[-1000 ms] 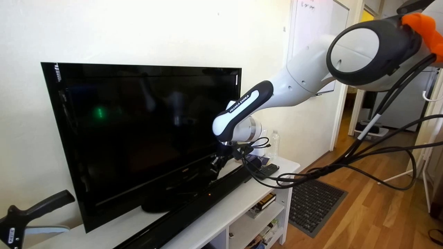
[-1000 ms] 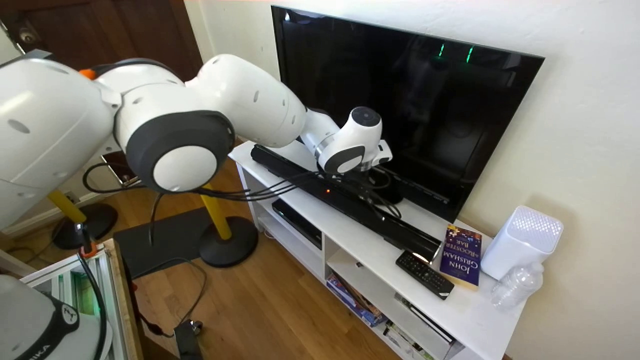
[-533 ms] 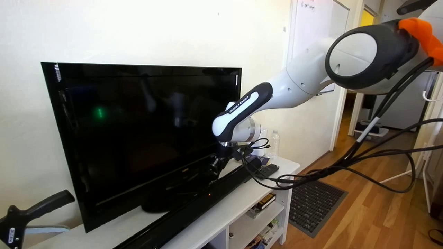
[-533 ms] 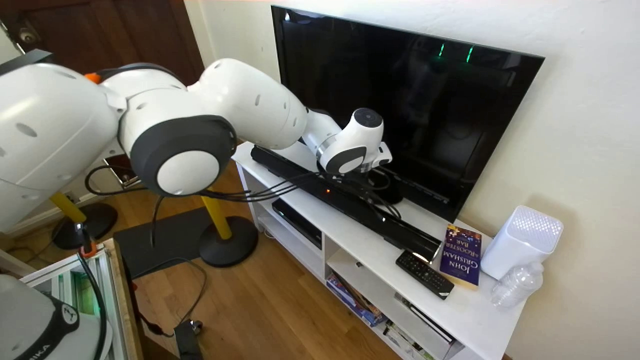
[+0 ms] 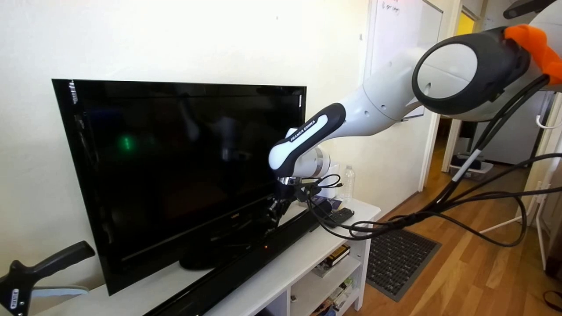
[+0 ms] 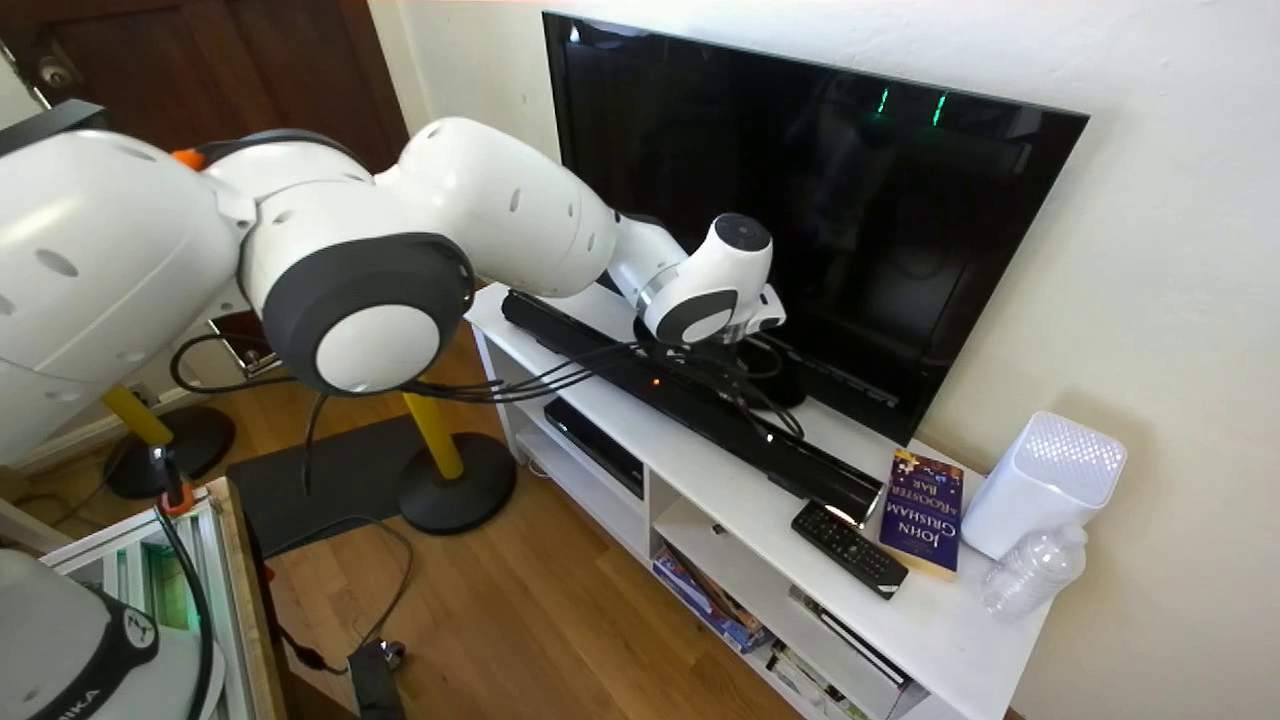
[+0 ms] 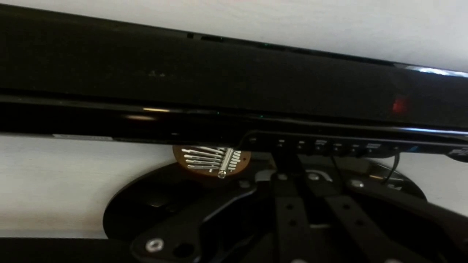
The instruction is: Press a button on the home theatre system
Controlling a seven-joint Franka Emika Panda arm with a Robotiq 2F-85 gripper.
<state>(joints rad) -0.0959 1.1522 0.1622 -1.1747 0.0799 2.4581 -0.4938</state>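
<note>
The home theatre system is a long, slim black soundbar (image 5: pixel 246 265) in front of the TV, also in an exterior view (image 6: pixel 705 412) with a small red light lit. In the wrist view the soundbar (image 7: pixel 204 73) crosses the upper half. A row of small buttons (image 7: pixel 318 145) runs along its back edge. My gripper (image 7: pixel 287 160) looks shut and empty, its fingers together. It points at the back edge near the left buttons; the dark tips blend with the edge, so contact cannot be told. In an exterior view the gripper (image 5: pixel 273 215) points down behind the soundbar.
The black TV (image 5: pixel 184 166) stands close behind on an oval base (image 7: pixel 146 197). A small thumb piano (image 7: pixel 212 162) lies behind the soundbar. A remote (image 6: pixel 850 548), book (image 6: pixel 920 510), white box (image 6: pixel 1045 480) and bottle (image 6: pixel 1035 572) stand at one end. Cables (image 5: pixel 395 226) hang off my arm.
My arm's elbow has sunk slightly. The hand has shifted a very little toward the TV. The soundbar has not moved.
</note>
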